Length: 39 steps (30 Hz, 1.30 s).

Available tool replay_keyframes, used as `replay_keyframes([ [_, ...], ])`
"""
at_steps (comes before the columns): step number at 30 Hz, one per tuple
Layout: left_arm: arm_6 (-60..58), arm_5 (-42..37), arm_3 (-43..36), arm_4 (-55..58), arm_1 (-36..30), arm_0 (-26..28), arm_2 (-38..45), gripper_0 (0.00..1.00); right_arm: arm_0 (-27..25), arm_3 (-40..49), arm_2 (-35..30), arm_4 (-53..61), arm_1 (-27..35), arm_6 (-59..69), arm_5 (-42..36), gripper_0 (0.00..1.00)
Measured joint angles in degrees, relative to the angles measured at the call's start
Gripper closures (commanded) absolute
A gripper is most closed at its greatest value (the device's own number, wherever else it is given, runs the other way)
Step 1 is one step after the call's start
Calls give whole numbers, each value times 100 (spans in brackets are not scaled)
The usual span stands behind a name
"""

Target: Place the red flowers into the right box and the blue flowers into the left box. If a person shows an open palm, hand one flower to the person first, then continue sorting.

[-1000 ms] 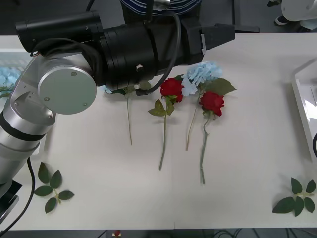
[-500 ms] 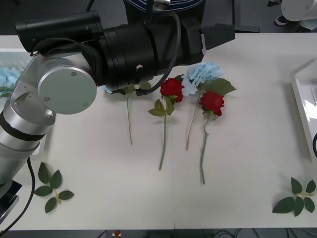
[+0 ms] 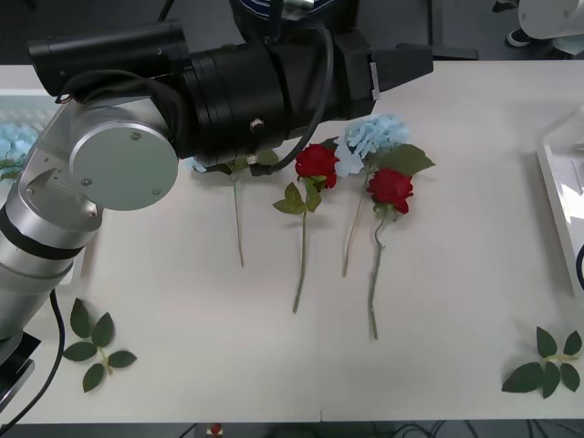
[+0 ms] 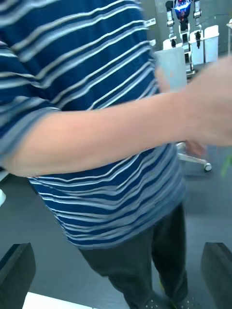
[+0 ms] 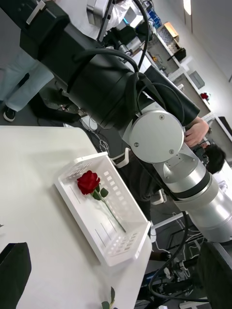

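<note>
Both jaws open and empty; 1 red flower (image 5: 89,181) in the right box (image 5: 77,218).

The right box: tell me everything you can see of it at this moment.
The right box is a shallow white rectangular tray, plastic by its look, with a raised rim and rows of small slots in its walls and floor. It sits flat on the white table near the table's edge. One red rose lies inside it, bloom toward one end and its thin green stem running diagonally along the floor. In the front view a strip of the box shows at the table's right side. No gripper touches it.
</note>
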<state>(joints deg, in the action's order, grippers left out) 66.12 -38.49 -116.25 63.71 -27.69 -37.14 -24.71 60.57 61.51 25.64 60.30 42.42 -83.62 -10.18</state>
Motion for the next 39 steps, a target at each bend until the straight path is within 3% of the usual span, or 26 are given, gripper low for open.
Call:
replay_keyframes([
  [17,0,0,0,0,-1,0,0,0,-13,-1,89,93,-38,0,-216,0],
  [23,0,0,0,0,-2,0,0,0,-13,257,-178,345,138,0,-1726,0],
  [32,0,0,0,0,-6,0,0,0,-142,1093,-243,1862,1356,2,-4307,0],
  [39,1,-44,0,-5,-8,-1,40,0,-525,1160,-255,3532,2207,1,-6033,0],
])
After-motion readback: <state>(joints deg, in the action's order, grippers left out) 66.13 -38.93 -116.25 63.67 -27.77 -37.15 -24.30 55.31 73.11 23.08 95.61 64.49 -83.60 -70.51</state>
